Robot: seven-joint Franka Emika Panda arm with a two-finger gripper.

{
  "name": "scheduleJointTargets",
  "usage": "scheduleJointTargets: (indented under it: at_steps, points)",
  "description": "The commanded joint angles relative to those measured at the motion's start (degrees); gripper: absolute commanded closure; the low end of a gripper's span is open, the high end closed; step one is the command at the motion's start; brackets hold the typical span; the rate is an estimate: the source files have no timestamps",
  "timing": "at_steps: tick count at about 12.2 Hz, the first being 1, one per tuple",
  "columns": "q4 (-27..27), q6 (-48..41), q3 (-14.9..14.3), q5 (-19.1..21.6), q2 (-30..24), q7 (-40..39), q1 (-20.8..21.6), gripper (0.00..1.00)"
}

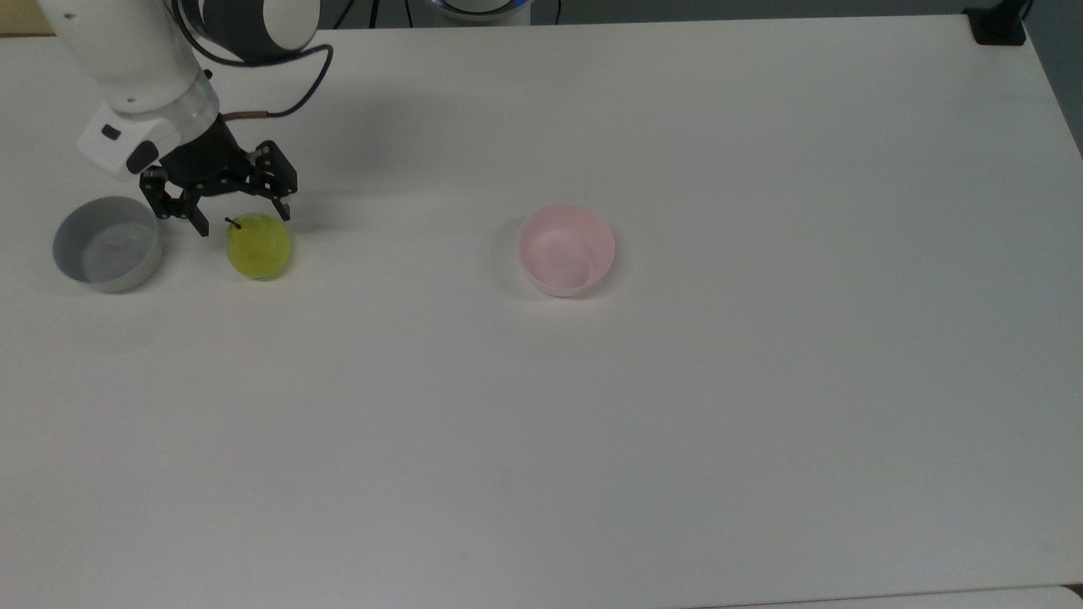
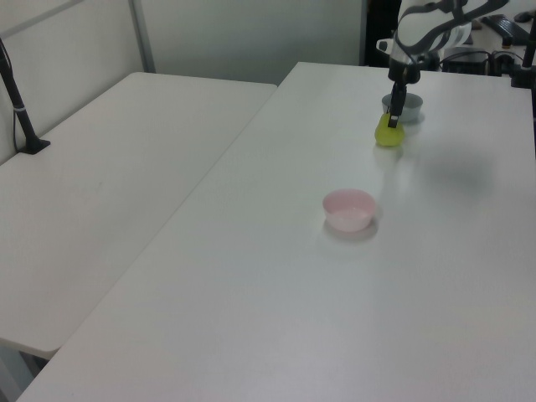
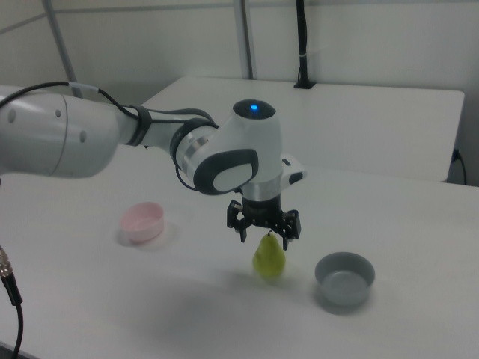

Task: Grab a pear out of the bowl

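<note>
The yellow-green pear [image 1: 259, 247] stands upright on the white table, dark stem up, between the grey bowl [image 1: 106, 244] and the pale pink bowl [image 1: 565, 249], much closer to the grey one. The pink bowl holds nothing. My gripper [image 1: 243, 218] hangs open just above the pear's top, one finger on each side of the stem, not touching the fruit. In the right view the gripper [image 3: 266, 238] sits over the pear [image 3: 269, 258]. In the left view the pear [image 2: 388, 134] shows below the gripper [image 2: 394, 117].
The grey straight-sided bowl [image 3: 344, 277] stands empty beside the pear. The pink bowl [image 3: 142, 221] sits near the table's middle. A second white table [image 2: 100, 184] adjoins on the left view's left. A black clamp [image 1: 998, 25] sits at the top view's far right corner.
</note>
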Motion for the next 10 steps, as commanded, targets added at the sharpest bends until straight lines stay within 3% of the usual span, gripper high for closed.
scheduleJointTargets:
  at_steps: [1, 3, 7, 10]
  points:
    - [6.34, -16.86, -0.81, -8.25, -4.84, 8.14, 0.00, 0.00]
    - [11.72, -26.65, -0.90, -10.92, -6.16, 13.34, 0.00, 0.00]
    - [19.28, -38.52, -0.02, -10.13, -9.68, 28.45, 0.18, 0.00]
    - [19.65, -39.79, 6.73, -9.18, -13.55, 39.27, 0.70, 0.00]
